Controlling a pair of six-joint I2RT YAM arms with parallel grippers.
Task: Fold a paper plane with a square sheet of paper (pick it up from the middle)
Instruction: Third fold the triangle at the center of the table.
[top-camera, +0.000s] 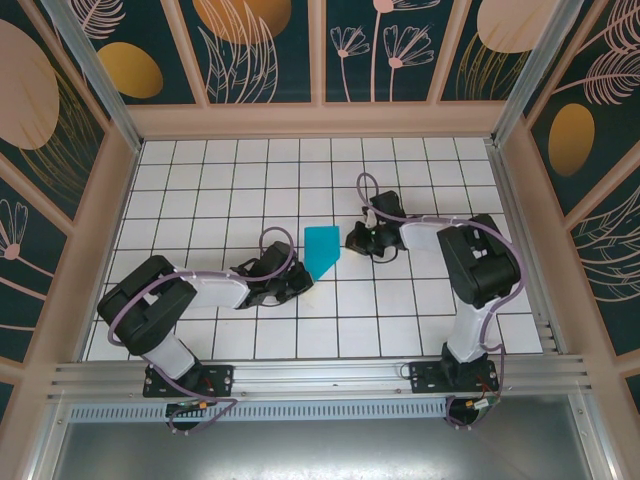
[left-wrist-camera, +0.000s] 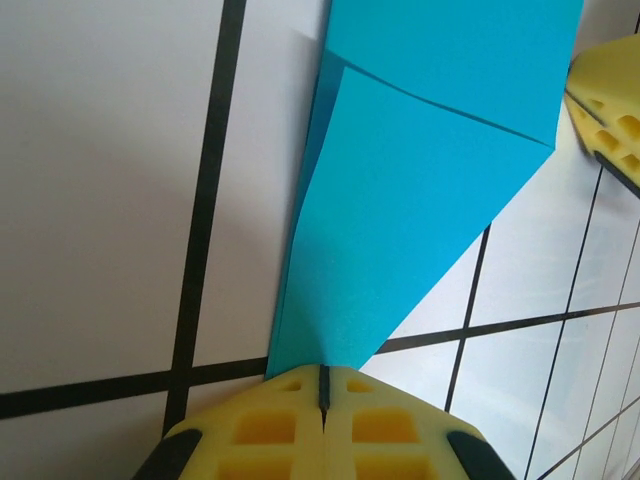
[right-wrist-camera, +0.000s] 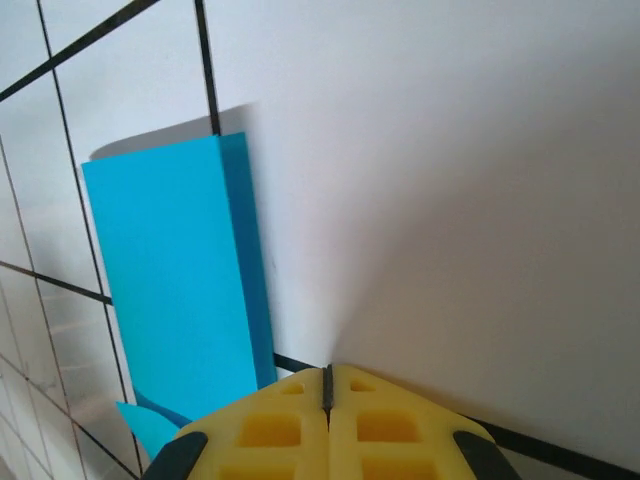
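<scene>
Top external view: the sheet of paper (top-camera: 322, 250) is lying just left of the frame's centre on the white gridded table (top-camera: 200, 190). It is showing as a creased shape, straight along the top and tapering to a point at the lower left.

The left gripper (top-camera: 300, 283) is sitting at that lower point, below and left of the sheet. The right gripper (top-camera: 352, 240) is sitting just beside the sheet's right edge.

Left wrist view: the yellow fingertips (left-wrist-camera: 290, 420) are pressing together at the bottom of the frame, leaving no gap at the seam. The sheet's narrow end is running down to them and passing out of sight behind their tips. Whether the paper is being pinned or merely touched cannot be told. One folded flap is overlapping the layer beneath.

Right wrist view: the yellow pads (right-wrist-camera: 370, 425) are likewise clenched, seam closed. The sheet is standing to the left of centre, its right edge reaching down to the left pad. Nothing is being grasped between these pads.
</scene>
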